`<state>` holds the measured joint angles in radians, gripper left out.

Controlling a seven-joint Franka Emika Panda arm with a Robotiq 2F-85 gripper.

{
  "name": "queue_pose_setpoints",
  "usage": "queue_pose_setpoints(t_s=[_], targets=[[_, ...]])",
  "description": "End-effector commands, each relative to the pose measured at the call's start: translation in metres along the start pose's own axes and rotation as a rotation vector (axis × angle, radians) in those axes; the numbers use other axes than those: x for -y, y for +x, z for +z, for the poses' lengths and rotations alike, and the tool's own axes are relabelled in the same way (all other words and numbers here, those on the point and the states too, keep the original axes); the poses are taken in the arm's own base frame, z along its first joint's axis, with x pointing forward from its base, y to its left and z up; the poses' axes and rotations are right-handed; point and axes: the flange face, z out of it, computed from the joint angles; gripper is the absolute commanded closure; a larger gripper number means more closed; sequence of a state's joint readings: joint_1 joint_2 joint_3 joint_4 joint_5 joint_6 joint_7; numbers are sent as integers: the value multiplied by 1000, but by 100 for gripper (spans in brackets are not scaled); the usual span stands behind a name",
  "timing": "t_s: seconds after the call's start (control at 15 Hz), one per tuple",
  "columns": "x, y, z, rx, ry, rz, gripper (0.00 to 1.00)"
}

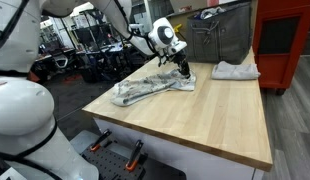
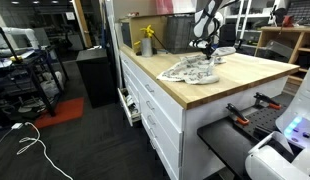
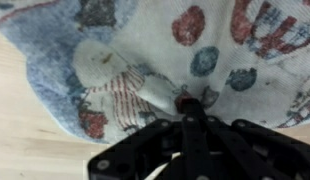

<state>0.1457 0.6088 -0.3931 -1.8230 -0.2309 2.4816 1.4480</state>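
One printed cloth [image 1: 155, 88] lies crumpled in the middle of the wooden table [image 1: 195, 130]. Your gripper [image 1: 181, 68] stands at its 2 o'clock edge, jaws pinched shut on a small fold — the wrist view shows fabric bunched at the tips. Expect it light, limp and sagging, not fragile. I judge a thin pinch may slip, so a doubled edge or corner holds best. A second folded cloth [image 1: 236, 70] lies well apart toward 3 o'clock. Containers: a grey metal canister with a yellow thing sticking out at 10 o'clock in an exterior view, and a large grey fabric bin — contents otherwise hidden; one drawer is partly open.
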Motion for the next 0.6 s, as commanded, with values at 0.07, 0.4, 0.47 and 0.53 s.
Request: queue_pose_setpoints(t_s=[0.07,0.4,0.47,0.53], targets=[[-21,4,75,-23,-163,88,100],[-32,-7,68,87,-162,98,100],[-35,-12,62,114,-150,95,100],[-41,-17,51,136,-130,96,100]])
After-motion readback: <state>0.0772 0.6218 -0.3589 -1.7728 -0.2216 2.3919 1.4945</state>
